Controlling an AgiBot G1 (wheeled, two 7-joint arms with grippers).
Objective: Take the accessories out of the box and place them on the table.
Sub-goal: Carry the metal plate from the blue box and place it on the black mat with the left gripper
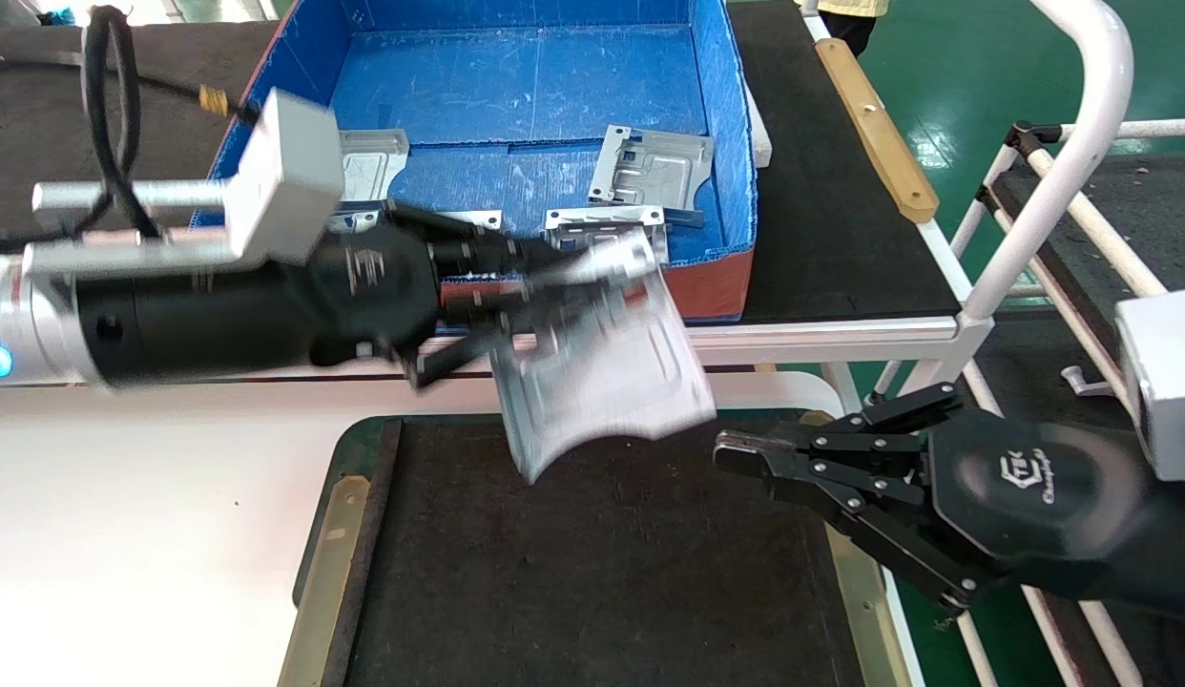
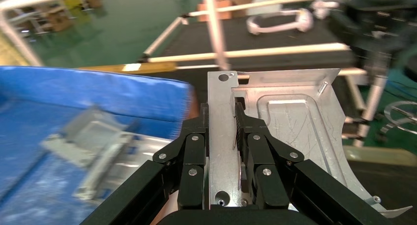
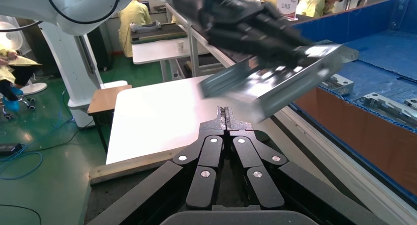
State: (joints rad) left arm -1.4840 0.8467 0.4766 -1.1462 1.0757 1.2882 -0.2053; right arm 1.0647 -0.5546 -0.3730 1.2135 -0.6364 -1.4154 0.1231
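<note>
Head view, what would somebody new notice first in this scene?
Most striking is the left pincer, shut on a silvery plate that hangs in the air between the blue box and the dark table mat. Behind it, more plates lie on the box floor, one near the right wall. At the mat's right edge, the right pincer is shut and holds nothing.

Five silvery stamped plates in sight: one carried plate (image 1: 602, 367) aloft, four in one blue box (image 1: 554, 86) — far-right (image 1: 653, 170), front-right (image 1: 602, 219), front-middle (image 1: 478, 219), left (image 1: 373, 162). Two grippers.
</note>
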